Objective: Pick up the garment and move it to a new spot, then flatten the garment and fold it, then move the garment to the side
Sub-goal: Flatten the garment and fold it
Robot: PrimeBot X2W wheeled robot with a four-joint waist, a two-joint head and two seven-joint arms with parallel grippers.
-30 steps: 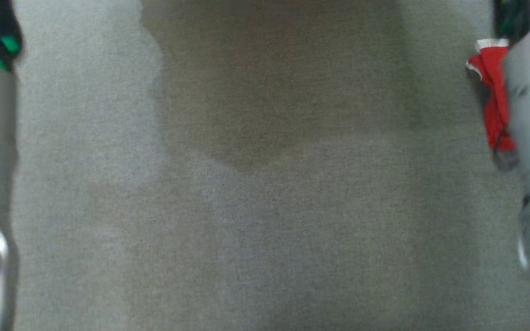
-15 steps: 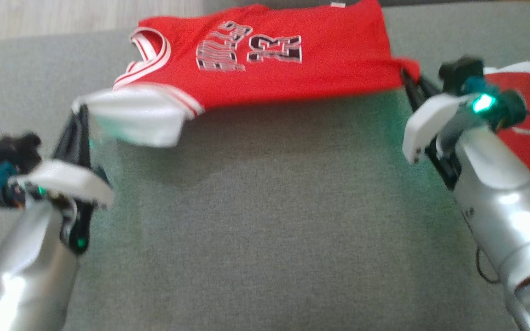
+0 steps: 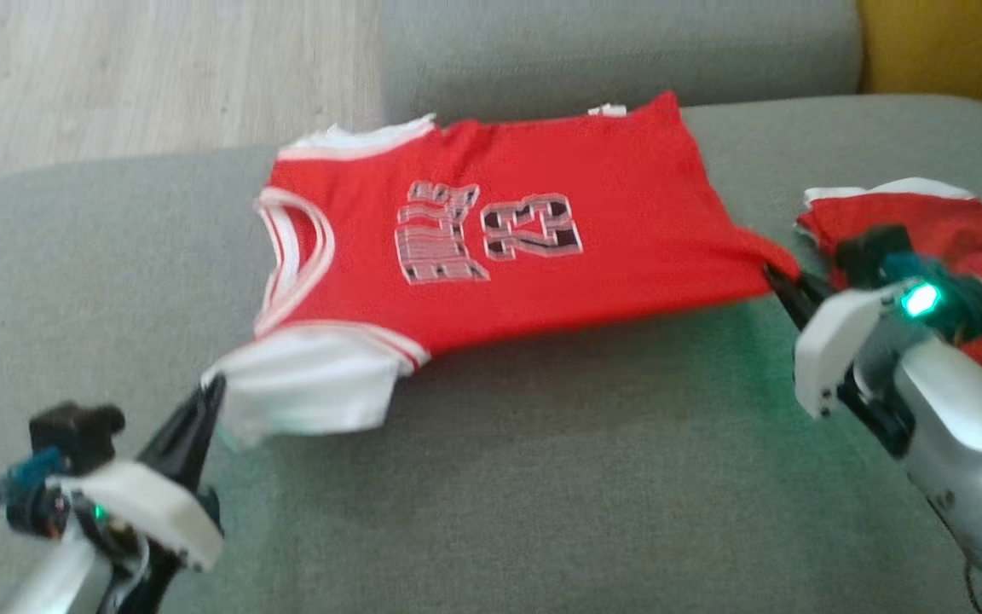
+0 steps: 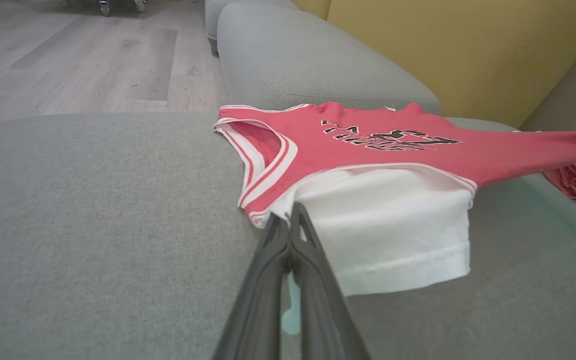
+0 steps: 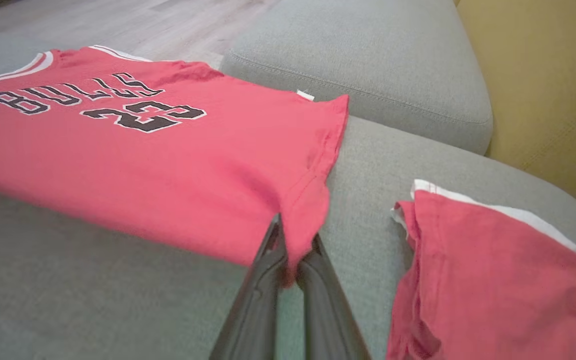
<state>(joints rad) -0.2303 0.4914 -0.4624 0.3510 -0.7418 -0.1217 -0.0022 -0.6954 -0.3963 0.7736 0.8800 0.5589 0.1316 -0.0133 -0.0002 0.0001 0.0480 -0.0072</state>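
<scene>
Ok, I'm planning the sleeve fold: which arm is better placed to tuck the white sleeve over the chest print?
Left, probably: the left gripper is shut on the white sleeve, while the right gripper holds the jersey by its near hem corner.

The left end effector [image 4: 289, 220], its two dark fingers pressed together, pinches the white sleeve edge of the red basketball jersey [image 4: 368, 150], stretched across the grey fabric sofa seat [image 4: 93, 200] before a yellow backrest [image 4: 468, 45].
</scene>
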